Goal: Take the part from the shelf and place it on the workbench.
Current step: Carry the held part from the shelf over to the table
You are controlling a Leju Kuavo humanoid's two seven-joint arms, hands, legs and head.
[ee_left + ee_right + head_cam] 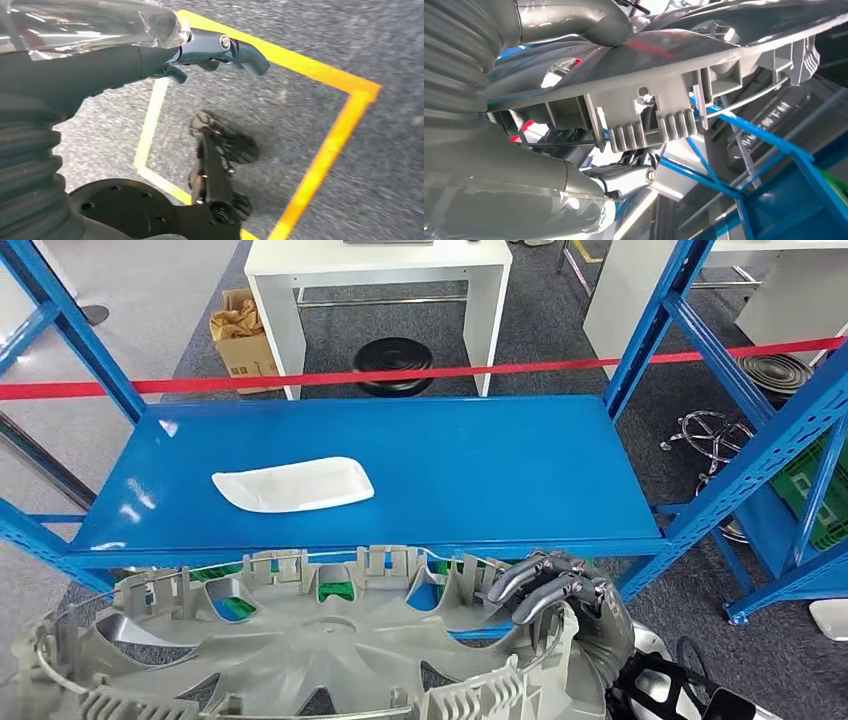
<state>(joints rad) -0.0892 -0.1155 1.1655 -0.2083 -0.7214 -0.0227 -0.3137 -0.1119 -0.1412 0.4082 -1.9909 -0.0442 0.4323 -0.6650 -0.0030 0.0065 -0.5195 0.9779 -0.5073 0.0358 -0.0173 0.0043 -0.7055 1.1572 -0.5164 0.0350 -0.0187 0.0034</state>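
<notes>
A large grey wheel cover [300, 640] with spokes and clip tabs hangs in front of the blue shelf board [480, 460], below its front edge in the head view. My right hand [555, 595] grips the cover's rim on its right side, fingers curled over the edge. In the right wrist view the ribbed rim [649, 120] lies between the thumb [574, 20] and a finger [629, 177]. My left hand [215, 47] hangs over the grey floor with its fingers stretched out and nothing in them. A flat white piece [293, 484] lies on the shelf board, left of centre.
Blue shelf uprights [655, 320] stand at both sides. A red barrier tape [400, 375] runs behind the shelf, with a white table [380, 270], a cardboard box [240, 335] and a black stool [393, 362] beyond. Green crates [815, 490] and chrome parts [710, 435] lie to the right. Yellow floor tape [325, 150] marks the carpet.
</notes>
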